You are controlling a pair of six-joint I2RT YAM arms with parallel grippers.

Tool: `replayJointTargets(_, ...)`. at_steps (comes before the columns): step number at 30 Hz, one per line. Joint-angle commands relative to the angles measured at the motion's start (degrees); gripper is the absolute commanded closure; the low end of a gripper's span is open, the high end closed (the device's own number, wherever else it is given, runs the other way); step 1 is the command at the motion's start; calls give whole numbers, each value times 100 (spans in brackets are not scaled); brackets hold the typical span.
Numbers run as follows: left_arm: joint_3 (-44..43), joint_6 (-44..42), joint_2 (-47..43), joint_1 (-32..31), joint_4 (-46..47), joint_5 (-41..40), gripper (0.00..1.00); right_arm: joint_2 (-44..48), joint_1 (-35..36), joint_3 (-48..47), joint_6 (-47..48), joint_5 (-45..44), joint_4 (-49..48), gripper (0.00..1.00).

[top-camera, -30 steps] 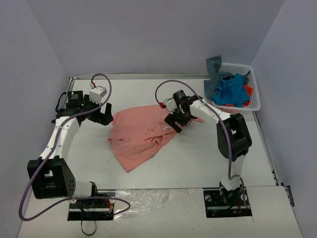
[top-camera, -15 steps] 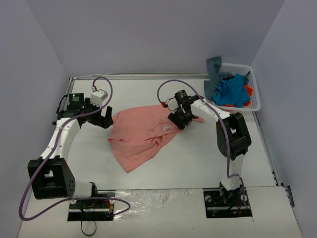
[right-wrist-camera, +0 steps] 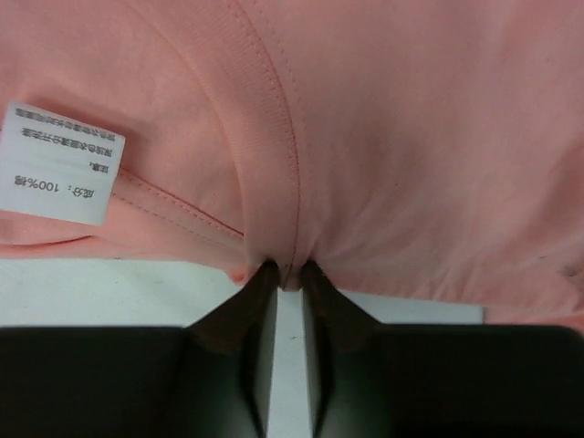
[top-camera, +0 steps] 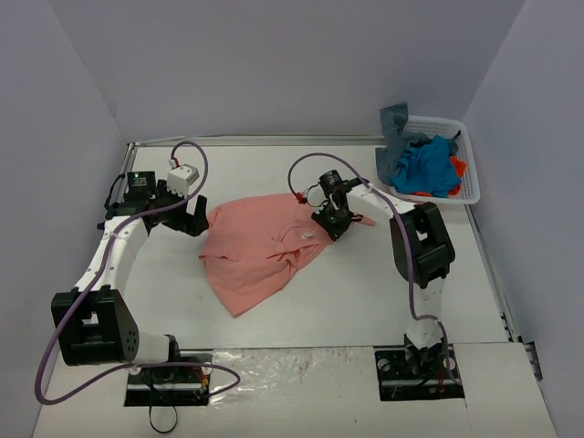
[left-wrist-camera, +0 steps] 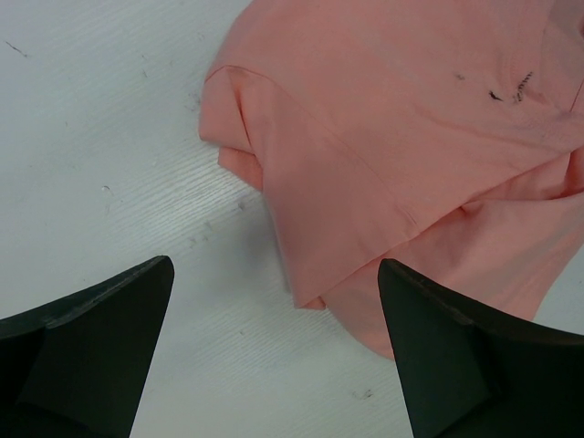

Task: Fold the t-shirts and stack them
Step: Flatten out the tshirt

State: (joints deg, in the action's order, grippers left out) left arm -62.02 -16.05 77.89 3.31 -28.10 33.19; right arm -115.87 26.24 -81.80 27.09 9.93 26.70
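Near the middle of the white wood-grain bench [top-camera: 365, 292], a little toward the left edge: a salmon-pink short-sleeved cloth t-shirt [top-camera: 260, 251], rumpled and unfolded, one pointed fold toward the near edge.

At the shirt's right side, the black two-finger right gripper [top-camera: 334, 222], down on the cloth. From the right wrist view: fingers almost together, only a thin slit between them, pinching the ribbed collar band of the pink shirt [right-wrist-camera: 411, 119]. Just to one side of the pinch, a white printed care label [right-wrist-camera: 64, 164] sewn at the neck seam.

At the shirt's left side, the black two-finger left gripper [top-camera: 193, 219], spread wide, with nothing in its grasp. From the left wrist view: one finger over bare bench, the other over the pink cloth beside a folded sleeve edge [left-wrist-camera: 251, 137]; not touching, well above it.

At the far right corner, well apart from the pink shirt: a white plastic lattice basket [top-camera: 470, 164] with a bright blue t-shirt [top-camera: 427, 169], a slate grey-blue t-shirt [top-camera: 394, 128] draped over its rim, and a scrap of orange-red t-shirt [top-camera: 458, 166].
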Motion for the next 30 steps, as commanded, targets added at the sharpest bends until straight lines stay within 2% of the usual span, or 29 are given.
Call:
replayJointTargets(1, 14, -91, -98, -50, -47, 38, 5, -102, 13, 6, -2, 0, 134, 92)
replayJointTargets(2, 14, -91, -90, -41, -47, 30, 5, -76, 13, 6, -11, -9, 134, 100)
replayJointTargets(12, 41, -65, -81, -41, -3, 82, 6, 741, 4, 120, -20, -167, 160, 100)
replayJointTargets(16, 14, -73, -125, -41, -20, 74, 6, 987, -31, 7, -20, -482, 160, 100)
replayJointTargets(24, -21, -196, -107, -85, -214, 249, 5, 1497, -531, -1012, -11, -747, 362, 100)
replayJointTargets(29, -64, -363, -2, -146, -389, 302, 6, 1612, -892, -1233, -99, -853, 345, 100)
replayJointTargets(30, -91, -398, 33, -164, -503, 311, 9, 1612, -962, -1242, -116, -853, 345, 100)
